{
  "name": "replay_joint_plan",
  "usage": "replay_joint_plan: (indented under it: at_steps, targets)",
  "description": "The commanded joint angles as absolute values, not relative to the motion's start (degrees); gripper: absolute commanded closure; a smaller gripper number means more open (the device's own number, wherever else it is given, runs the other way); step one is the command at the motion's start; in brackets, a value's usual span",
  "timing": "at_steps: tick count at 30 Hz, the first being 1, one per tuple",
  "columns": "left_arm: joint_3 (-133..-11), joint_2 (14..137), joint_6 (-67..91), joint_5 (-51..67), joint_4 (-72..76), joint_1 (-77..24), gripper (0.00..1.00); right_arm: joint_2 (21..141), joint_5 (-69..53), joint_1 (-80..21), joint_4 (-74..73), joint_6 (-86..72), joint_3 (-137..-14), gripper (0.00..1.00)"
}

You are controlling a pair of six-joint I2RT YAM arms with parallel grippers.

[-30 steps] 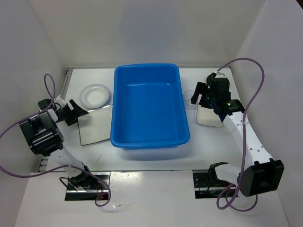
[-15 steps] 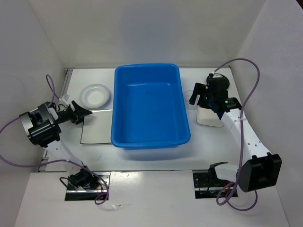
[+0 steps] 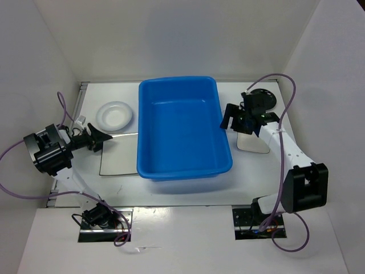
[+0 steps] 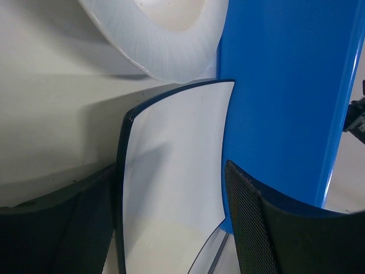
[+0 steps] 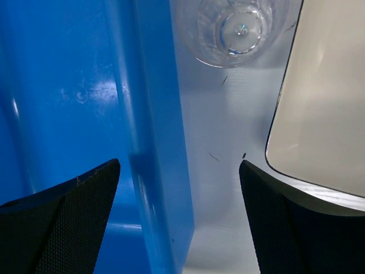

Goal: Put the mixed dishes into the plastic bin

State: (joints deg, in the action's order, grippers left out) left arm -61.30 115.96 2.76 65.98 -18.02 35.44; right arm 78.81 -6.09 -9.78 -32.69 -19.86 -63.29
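Note:
The bright-blue bin point(image 3: 182, 128) stands mid-table. A square white plate point(image 3: 118, 154) lies at its left, with the round white bowl point(image 3: 114, 115) behind it. My left gripper point(image 3: 104, 137) is open at that plate's far left corner. In the left wrist view point(image 4: 171, 171) the plate point(image 4: 171, 188) lies between the fingers, with the bowl point(image 4: 165, 40) and bin wall point(image 4: 285, 85) beyond. My right gripper point(image 3: 230, 117) is open over the bin's right rim point(image 5: 179, 165). The clear cup point(image 5: 236, 25) and the second plate point(image 5: 325, 114) lie beside it. The black dish point(image 3: 267, 97) is partly hidden.
White walls close in the table at the back and both sides. A metal strip runs along the table's left edge point(image 3: 81, 97). Purple cables point(image 3: 293, 91) loop from both arms. The arm bases stand at the near edge.
My right gripper has moved left from the right plate to the bin's right rim. My left gripper has turned at the left plate's corner. The left plate now lies squarer to the bin.

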Motion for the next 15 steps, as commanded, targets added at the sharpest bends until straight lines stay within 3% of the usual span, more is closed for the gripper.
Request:
replay_joint_plan:
  at_steps: [1, 7, 9, 15]
  targets:
    - [-59.94, 119.00, -2.46, 57.39, -22.41, 34.72, 0.22, 79.97, -7.90, -10.20, -28.13, -19.60, -63.46, 0.10]
    - [-59.94, 119.00, -2.46, 57.39, -22.94, 34.72, 0.22, 83.14, -10.80, -10.20, -27.51, -19.60, -62.93, 0.21]
    - [-59.94, 119.00, -2.99, 57.39, -22.94, 34.72, 0.24, 84.72, -12.65, -10.20, -27.51, -19.60, -62.93, 0.31]
    - [-59.94, 116.20, -2.99, 57.92, -23.47, 34.72, 0.24, 87.80, -17.21, -10.20, -26.98, -19.60, -63.46, 0.75]
